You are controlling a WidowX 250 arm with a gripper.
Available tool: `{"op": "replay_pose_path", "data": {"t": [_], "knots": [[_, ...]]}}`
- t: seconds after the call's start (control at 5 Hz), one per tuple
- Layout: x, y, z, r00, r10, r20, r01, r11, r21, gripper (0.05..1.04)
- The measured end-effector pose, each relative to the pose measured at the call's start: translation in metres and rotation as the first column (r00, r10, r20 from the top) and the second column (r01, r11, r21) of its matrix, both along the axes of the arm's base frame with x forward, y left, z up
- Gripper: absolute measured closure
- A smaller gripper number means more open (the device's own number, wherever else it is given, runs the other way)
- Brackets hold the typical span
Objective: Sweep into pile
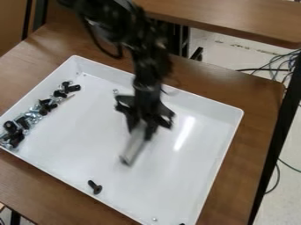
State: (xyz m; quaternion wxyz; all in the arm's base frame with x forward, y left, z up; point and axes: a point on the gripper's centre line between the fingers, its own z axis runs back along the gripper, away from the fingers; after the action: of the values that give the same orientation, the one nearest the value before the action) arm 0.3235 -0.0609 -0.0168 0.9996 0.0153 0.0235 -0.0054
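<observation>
Jaws (140, 133) grip a grey bar (133, 148) over the white tray (82, 140). Screws (16, 138) lie strung along one wall.

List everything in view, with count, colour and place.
Tray: one, white, on table
Table: one, brown, under tray
Second tabletop: one, brown, top right
Small hardware: too crowded to count, black and silver, tray's left side
Loose screw: one, black, tray's lower left
Silver bits: at least two, tray's top and bottom
Cables: several, mostly dark, right, on pale floor
Tool: one, greyish, in gripper
Gripper: one, black, above tray
Arm: one, black, from top edge
</observation>
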Motion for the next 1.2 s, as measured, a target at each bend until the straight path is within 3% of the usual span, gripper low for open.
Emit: {"op": "replay_pose_path", "data": {"t": [0.2, 0.4, 0.6, 0.8, 1.0, 1.2], "knots": [[0.007, -0.042, -0.003, 0.996, -0.09, 0.0, 0.09, 0.995, -0.037, 0.731], [0.019, -0.053, -0.024, 0.984, -0.16, -0.074, 0.152, 0.982, -0.109, 0.731], [0.043, -0.044, -0.026, 0.984, -0.159, -0.082, 0.141, 0.972, -0.186, 0.731], [0.066, -0.024, -0.027, 0.992, -0.106, -0.072, 0.09, 0.976, -0.2, 0.731], [0.067, -0.001, -0.026, 0.994, -0.067, -0.09, 0.048, 0.98, -0.194, 0.731], [0.061, 0.047, -0.029, 0.993, 0.044, -0.112, -0.063, 0.982, -0.177, 0.731]]}}
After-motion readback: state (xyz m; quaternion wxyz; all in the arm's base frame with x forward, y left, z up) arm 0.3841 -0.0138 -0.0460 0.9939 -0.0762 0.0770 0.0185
